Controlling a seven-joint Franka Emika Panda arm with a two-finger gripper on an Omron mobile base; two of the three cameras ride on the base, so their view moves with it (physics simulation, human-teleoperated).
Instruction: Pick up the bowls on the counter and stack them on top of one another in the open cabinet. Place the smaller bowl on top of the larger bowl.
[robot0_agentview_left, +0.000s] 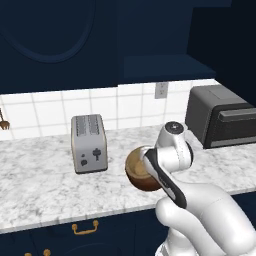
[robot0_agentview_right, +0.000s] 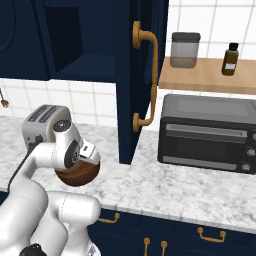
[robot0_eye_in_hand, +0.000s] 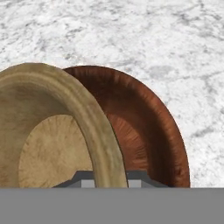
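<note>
Hand view: the smaller bowl (robot0_eye_in_hand: 48, 144), light tan, fills the frame from 7 to 11 o'clock, its rim running down to the gripper (robot0_eye_in_hand: 110, 178) at 6 o'clock, where the fingers are clamped together on that rim. Just behind it, from 12 to 4 o'clock, sits the larger bowl (robot0_eye_in_hand: 144, 127), dark reddish-brown, over the marbled counter (robot0_eye_in_hand: 166, 39). Whether the tan bowl touches the brown one I cannot tell.

By my reading, the step in hand is carrying the small bowl, yet the large bowl is not in the cabinet. The next move calls for centring the small bowl over the large bowl and setting it inside.

In both base views the white arm covers the hand; only parts of the tan bowl and the brown bowl show by the wrist. The fingertips are mostly cut off at the bottom edge. A toaster (robot0_agentview_left: 89, 143) stands at 9 o'clock of the bowls.
</note>
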